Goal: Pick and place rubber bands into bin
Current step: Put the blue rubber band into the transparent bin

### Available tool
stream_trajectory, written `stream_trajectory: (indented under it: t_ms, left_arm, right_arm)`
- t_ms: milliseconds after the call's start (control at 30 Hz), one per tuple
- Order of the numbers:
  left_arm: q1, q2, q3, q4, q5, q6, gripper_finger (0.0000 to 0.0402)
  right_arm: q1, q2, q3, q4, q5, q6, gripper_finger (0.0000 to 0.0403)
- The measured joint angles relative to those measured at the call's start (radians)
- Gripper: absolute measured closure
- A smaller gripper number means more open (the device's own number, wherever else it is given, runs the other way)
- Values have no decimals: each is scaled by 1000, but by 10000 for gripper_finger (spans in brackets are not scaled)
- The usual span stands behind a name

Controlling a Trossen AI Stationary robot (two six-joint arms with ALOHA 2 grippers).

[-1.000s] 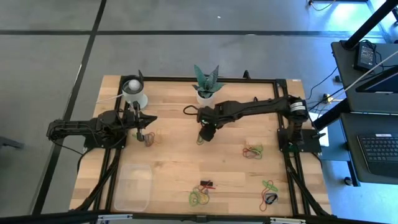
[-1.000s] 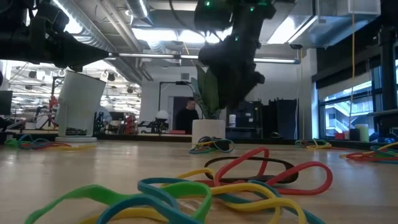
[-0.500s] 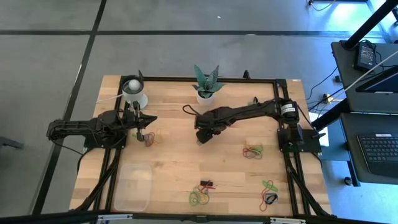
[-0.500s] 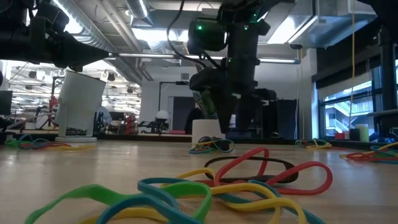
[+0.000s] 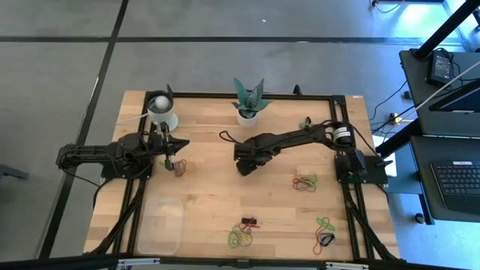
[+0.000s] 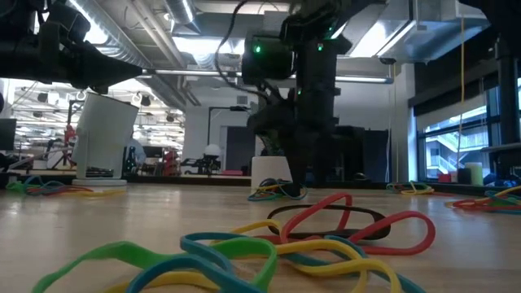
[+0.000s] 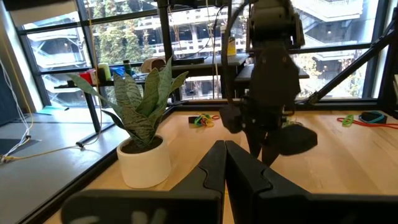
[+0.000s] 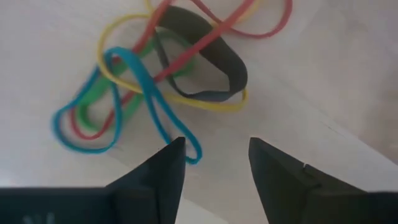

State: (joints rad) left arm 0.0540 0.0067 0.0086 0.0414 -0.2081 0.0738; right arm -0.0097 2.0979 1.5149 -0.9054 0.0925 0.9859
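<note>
My right gripper (image 8: 214,163) is open and points down over a small tangle of rubber bands (image 8: 168,74) in blue, green, red, yellow and black, lying at the table's middle (image 5: 241,169). The end of the blue loop (image 8: 189,152) lies between the fingertips, next to one finger. In the low view the right gripper (image 6: 295,184) reaches down to this tangle (image 6: 277,193). My left gripper (image 5: 178,142) is shut and waits near the white cup, with another bunch of bands (image 5: 181,167) in front of it. The clear bin (image 5: 159,225) stands at the near left. My right gripper comes from above, pointing down, with one finger (image 8: 166,167) right beside the blue loop's end (image 8: 186,148). Whether it touches the band, I cannot tell. The tangle lies flat on the table.
More bunches of bands lie to the right (image 5: 304,181), at the near edge (image 5: 240,238) and at the near right (image 5: 325,232). A small black clip (image 5: 249,222) lies near the near bunch. A white cup (image 5: 161,111) and a potted plant (image 5: 248,101) stand at the far side.
My right gripper has come down from well above the table to the tangle at the table's middle, shifting slightly toward the near edge. The bands have not moved.
</note>
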Motion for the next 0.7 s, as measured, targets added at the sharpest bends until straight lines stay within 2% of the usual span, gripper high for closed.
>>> stream_trajectory:
  t_ms: [167,367,400,600,700]
  left_arm:
    - [0,0,0,0,0,0,398]
    - [0,0,0,0,0,0,398]
    - [0,0,0,0,0,0,398]
    - [0,0,0,0,0,0,398]
    - [0,0,0,0,0,0,398]
  right_arm:
    - [1,19,0,28,1,-65,264]
    - [4,19,0,15,-29,-130,382]
    - [7,16,0,5,-34,-151,391]
    - [35,-84,-1,-24,-34,-181,390]
    - [54,-162,-1,-41,5,-180,398]
